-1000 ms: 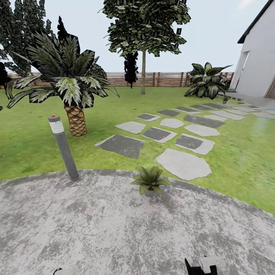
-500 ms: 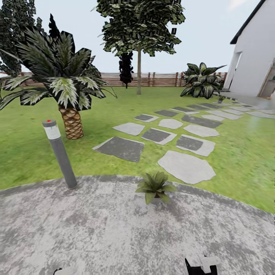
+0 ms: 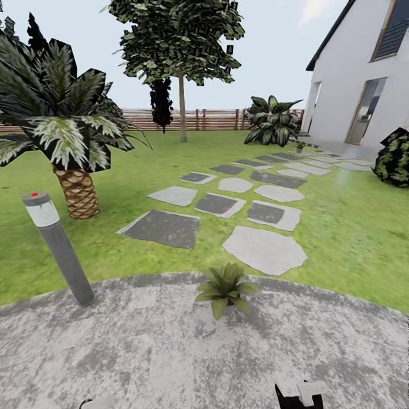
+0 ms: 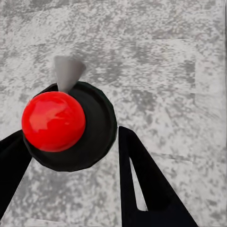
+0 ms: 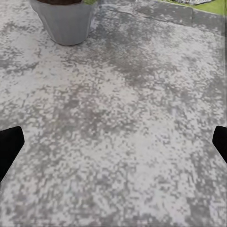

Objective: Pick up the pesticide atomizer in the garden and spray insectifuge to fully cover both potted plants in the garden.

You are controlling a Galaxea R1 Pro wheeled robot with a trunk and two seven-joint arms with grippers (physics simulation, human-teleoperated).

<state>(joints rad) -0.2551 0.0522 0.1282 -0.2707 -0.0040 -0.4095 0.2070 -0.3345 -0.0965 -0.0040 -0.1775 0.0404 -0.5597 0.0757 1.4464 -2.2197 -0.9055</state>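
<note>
One potted plant [image 3: 224, 287], a low rosette of pointed green leaves in a small grey pot, stands at the far edge of the round grey patio [image 3: 170, 352], ahead of me. Its pot [image 5: 64, 21] shows in the right wrist view, beyond my right gripper [image 5: 113, 142], which is open over bare paving; that gripper [image 3: 298, 395] peeks in at the head view's lower edge. My left gripper [image 4: 71, 135] is shut on the pesticide atomizer [image 4: 71, 127], seen end-on as a dark round body with a red knob and a grey cone nozzle.
A grey bollard lamp [image 3: 57, 250] stands at the patio's left edge, with a palm [image 3: 74, 182] behind it. Grey stepping stones [image 3: 261, 250] run across the lawn toward a white house [image 3: 363, 91]. A brown slatted fence [image 3: 210, 119] closes the back.
The head view has swung to the right, so everything has slid left and more of the house shows. The potted plant sits slightly nearer. Both grippers look as before.
</note>
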